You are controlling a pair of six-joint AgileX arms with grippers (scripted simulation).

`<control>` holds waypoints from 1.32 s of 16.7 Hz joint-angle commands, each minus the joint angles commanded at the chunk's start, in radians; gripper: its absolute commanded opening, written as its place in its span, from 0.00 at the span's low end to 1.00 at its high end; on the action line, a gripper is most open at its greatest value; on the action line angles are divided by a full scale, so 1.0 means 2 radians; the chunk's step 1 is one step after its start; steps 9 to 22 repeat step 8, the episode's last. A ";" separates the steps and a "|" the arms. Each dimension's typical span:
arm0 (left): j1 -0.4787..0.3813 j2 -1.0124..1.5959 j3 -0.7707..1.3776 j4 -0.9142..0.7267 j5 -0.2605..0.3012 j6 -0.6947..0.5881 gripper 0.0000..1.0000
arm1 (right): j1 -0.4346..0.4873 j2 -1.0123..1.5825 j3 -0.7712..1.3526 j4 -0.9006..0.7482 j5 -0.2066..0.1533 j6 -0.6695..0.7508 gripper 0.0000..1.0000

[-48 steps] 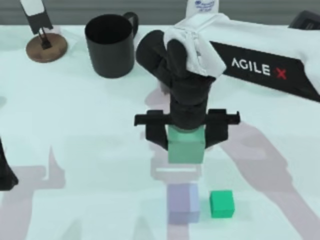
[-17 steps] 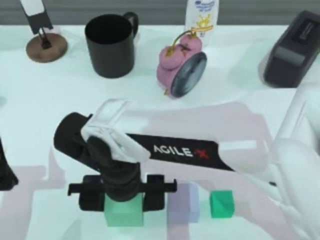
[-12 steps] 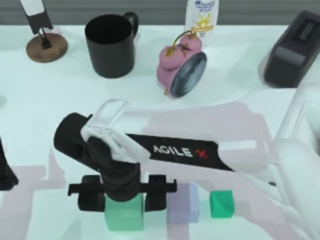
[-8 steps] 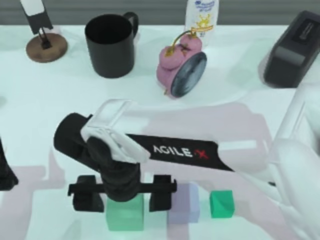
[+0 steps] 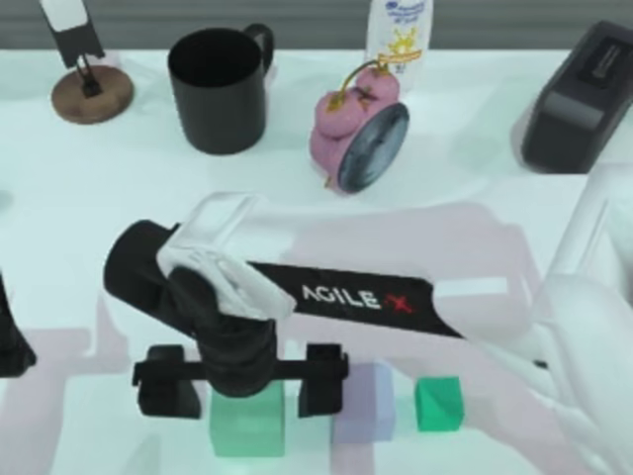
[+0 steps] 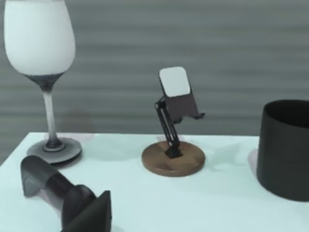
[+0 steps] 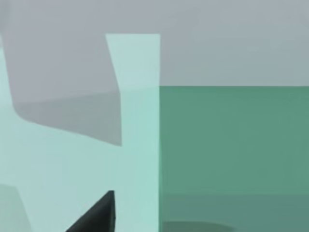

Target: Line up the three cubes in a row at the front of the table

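Right pincer (image 5: 242, 384) spread wide, both fingers clear of the larger matte mint-green cube (image 5: 247, 420), which sits on the pale mint-white worktop (image 5: 99, 188) at its six o'clock edge. At its three o'clock: the lavender-blue cube (image 5: 364, 416), then the small bright green cube (image 5: 438, 405). Left pincer (image 5: 12, 341) parked at nine o'clock.

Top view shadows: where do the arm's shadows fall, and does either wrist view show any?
Top view: soft pinkish-grey arm shadows cross the table around the three cubes. Right wrist view: grey shadow patches beside the mint-green cube. Left wrist view: only faint shadows.
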State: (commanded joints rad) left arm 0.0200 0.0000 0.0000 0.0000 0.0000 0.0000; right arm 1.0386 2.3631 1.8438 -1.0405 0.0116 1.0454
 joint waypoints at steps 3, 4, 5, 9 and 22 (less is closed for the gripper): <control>0.000 0.000 0.000 0.000 0.000 0.000 1.00 | 0.002 -0.011 0.035 -0.048 0.000 0.001 1.00; 0.000 0.000 0.000 0.000 0.000 0.000 1.00 | 0.002 -0.015 0.048 -0.068 0.000 0.001 1.00; 0.000 0.000 0.000 0.000 0.000 0.000 1.00 | 0.003 -0.019 0.061 -0.086 -0.001 0.001 1.00; 0.000 0.000 0.000 0.000 0.000 0.000 1.00 | 0.004 -0.029 0.081 -0.110 0.000 0.000 1.00; 0.000 0.000 0.000 0.000 0.000 0.000 1.00 | 0.004 -0.029 0.081 -0.110 0.000 0.000 1.00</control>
